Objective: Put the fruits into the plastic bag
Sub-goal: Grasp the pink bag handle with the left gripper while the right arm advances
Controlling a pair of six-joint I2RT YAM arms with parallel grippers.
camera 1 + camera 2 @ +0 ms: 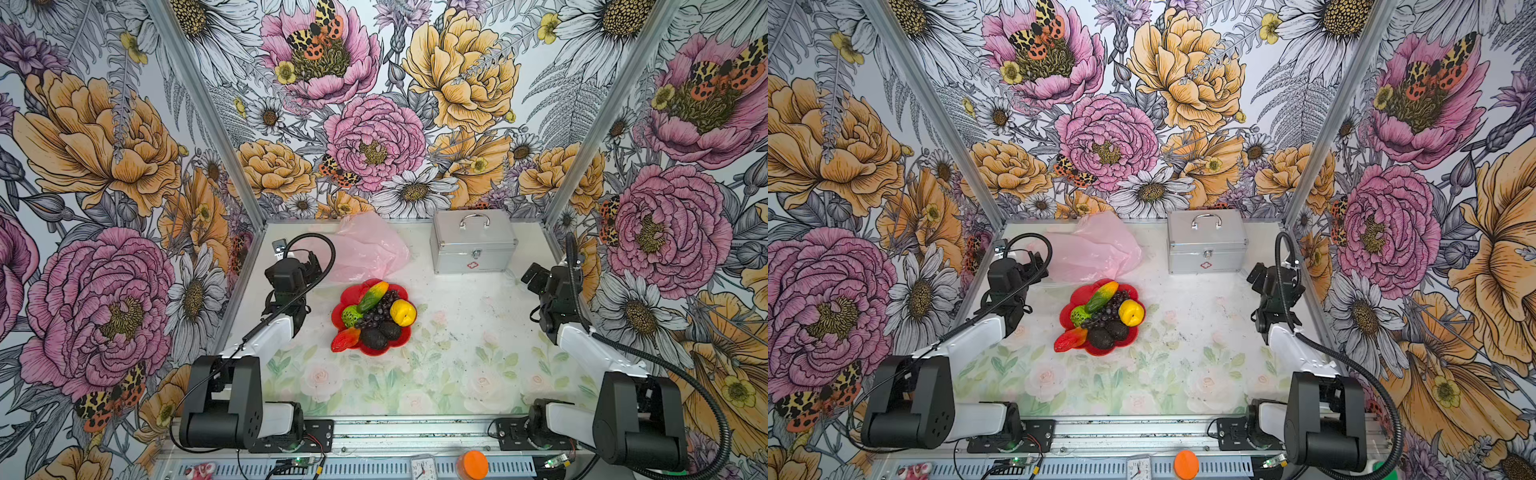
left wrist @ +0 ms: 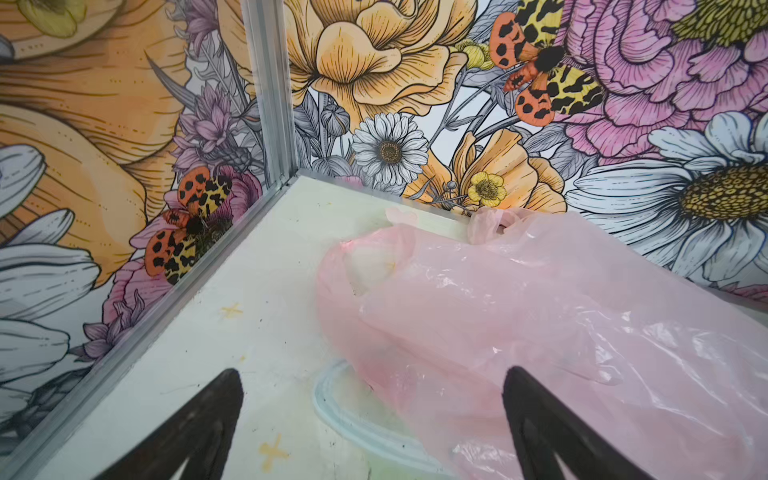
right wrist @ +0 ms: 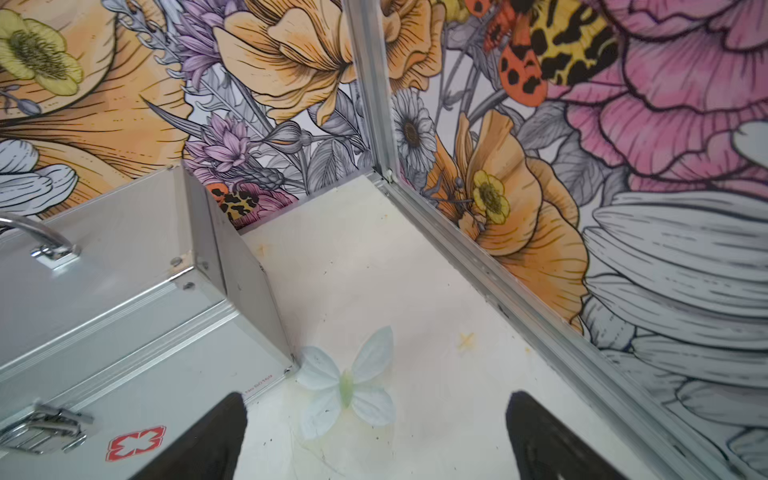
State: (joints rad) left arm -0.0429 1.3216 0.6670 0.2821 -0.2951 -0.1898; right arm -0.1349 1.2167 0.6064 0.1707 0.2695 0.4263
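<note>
Black, elbow-bent arms [image 1: 266, 336] flank the bench [image 1: 457, 332]: left hand [image 2: 372, 370] spread facing the pink plastic bag [image 1: 365, 249], right hand [image 3: 378, 395] spread beside the silver metal case [image 1: 473, 245].

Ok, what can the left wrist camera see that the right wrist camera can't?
Only the left wrist view: the pink plastic bag, crumpled by the back wall. Only the right wrist view: the silver case and a pale butterfly picture on the table. Both: flowery walls, white table, and an open claw: left claw, right claw.
</note>
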